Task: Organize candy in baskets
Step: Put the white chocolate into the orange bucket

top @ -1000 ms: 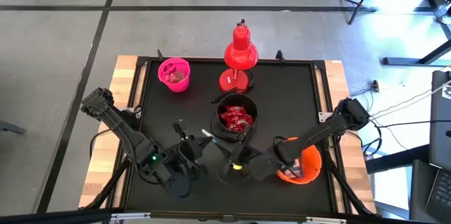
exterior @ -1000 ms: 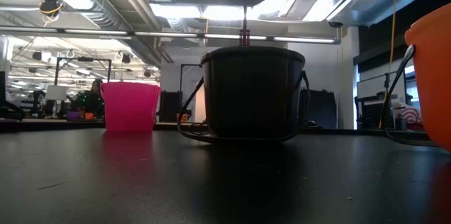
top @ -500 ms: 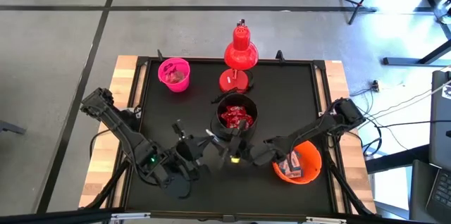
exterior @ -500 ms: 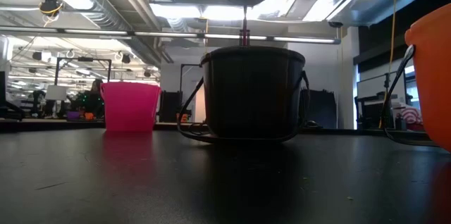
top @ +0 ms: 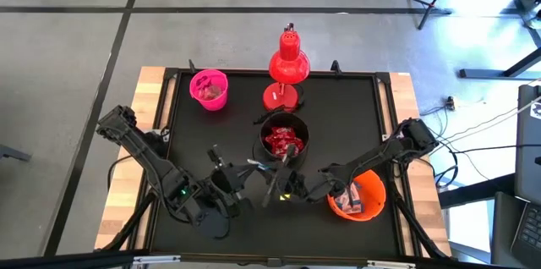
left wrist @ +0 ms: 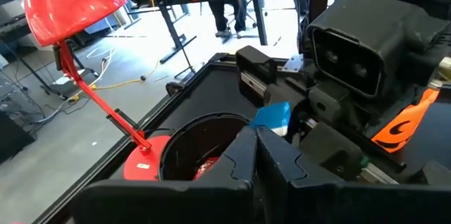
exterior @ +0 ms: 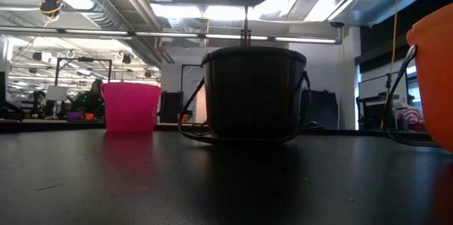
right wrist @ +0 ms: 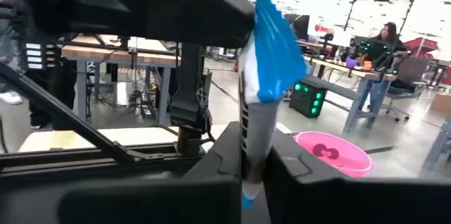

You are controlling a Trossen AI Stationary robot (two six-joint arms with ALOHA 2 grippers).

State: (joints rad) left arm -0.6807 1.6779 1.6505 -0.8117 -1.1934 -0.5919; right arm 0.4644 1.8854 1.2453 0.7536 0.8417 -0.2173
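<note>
Candy (right wrist: pixel 271 62), blue-and-white, sits pinched in our right gripper (right wrist: pixel 252 155); left gripper (left wrist: pixel 255 146) closed on its blue end. Black basket (top: pixel 284 138) holds red sweets.

Round black plastic basket (top: pixel 283 140) mid-table holds shiny red wrapped candy (top: pixel 282 141); small pink basket (top: pixel 209 90) sits far-left; larger orange basket (top: pixel 358 196) near-right; a white-and-blue sweet (right wrist: pixel 266 62) stands upright, pinched between dark fingers

Lighting: bright overhead ceiling strips (exterior: pixel 177 9) glared at upper centre in the low view; foreground tabletop (exterior: pixel 212 182) lay dim; wrist views showed blurred near fingers.
</note>
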